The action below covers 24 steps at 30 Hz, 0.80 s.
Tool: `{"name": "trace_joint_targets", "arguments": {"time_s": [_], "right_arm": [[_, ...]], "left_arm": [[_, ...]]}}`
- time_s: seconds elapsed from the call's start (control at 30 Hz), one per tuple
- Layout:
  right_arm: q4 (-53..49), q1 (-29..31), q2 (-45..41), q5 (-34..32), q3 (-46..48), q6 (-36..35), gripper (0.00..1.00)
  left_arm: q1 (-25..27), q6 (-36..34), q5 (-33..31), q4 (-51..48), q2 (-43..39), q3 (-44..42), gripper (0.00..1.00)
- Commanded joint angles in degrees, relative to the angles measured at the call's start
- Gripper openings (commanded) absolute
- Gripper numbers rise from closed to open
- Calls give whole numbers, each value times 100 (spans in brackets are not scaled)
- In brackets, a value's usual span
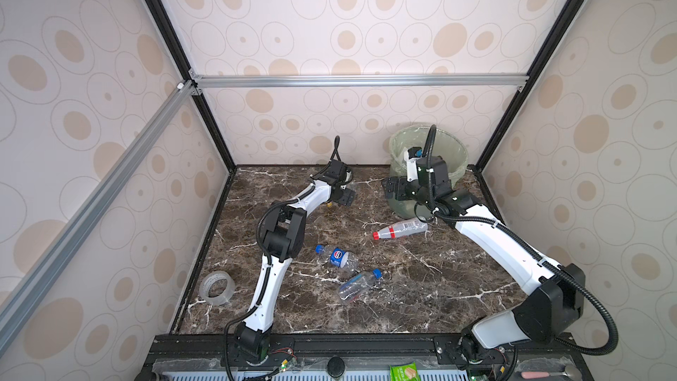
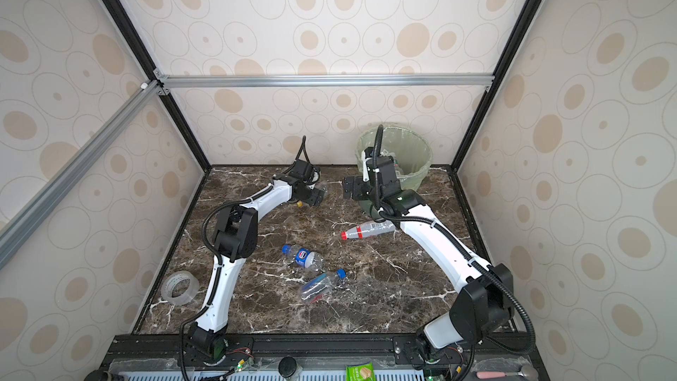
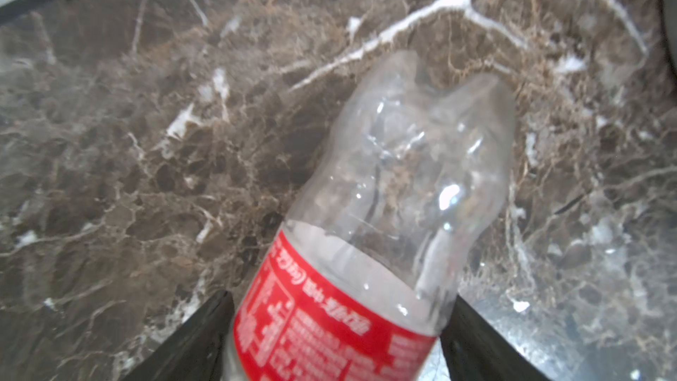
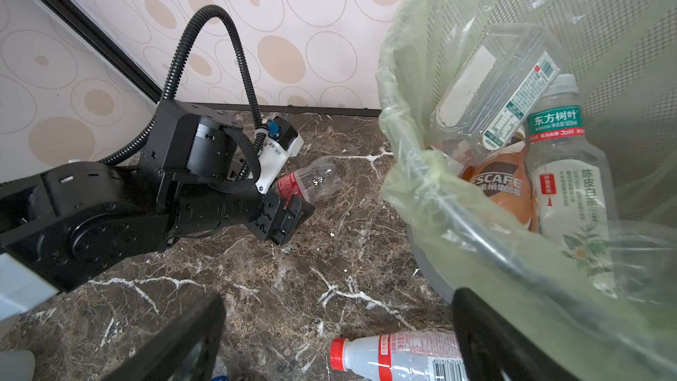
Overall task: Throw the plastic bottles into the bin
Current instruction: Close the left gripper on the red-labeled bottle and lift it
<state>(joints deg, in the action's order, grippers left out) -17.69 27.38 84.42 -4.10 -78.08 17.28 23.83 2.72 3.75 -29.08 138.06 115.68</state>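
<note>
The coming move turns on how the red-labelled bottle (image 3: pixel 403 177) sits between the fingers of the left gripper (image 3: pixel 342 300). The bottle lies on its side on the worktop (image 3: pixel 146 177), to the left of the bin (image 4: pixel 403 163) in both top views and apart from it. Its clear base end points roughly towards the bin and its label end lies back under the wrist. Its long axis therefore runs out along the gripper's own line of reach. The fingers (image 3: pixel 205 339) stand one on each side of the label band, across the bottle's width. They are close against its sides, but whether they press on it cannot be told. On this showing, the grip only needs to close across the narrow way, and the carry to the bin would be short.

The right gripper (image 4: pixel 339 295) hangs beside the bin's rim, fingers wide apart with nothing between them. It is nearer the bin, yet only the left gripper is at this bottle. A red-capped bottle (image 1: pixel 401 229) lies near the bin's foot, two blue-capped bottles (image 1: pixel 337 256) lie farther from it, and several binned bottles (image 4: pixel 571 192) lie inside.
</note>
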Motion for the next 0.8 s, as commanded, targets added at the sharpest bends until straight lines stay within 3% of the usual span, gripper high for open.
{"name": "trace_joint_targets", "arguments": {"time_s": [0.0, 0.27, 0.6, 0.77], "right_arm": [[102, 28, 12, -67, 65, 16, 99], [95, 14, -3, -121, 90, -21, 99], [22, -20, -23, -231, 106, 173, 99], [72, -31, -36, -160, 74, 477, 100]], "left_arm": [[-26, -308, 228, -69, -59, -23, 80], [-20, -312, 629, 200, -230, -431, 59], [-28, 49, 1248, 1405, -1178, -1794, 54], [-28, 576, 1695, 2262, -1893, -2487, 54]]}}
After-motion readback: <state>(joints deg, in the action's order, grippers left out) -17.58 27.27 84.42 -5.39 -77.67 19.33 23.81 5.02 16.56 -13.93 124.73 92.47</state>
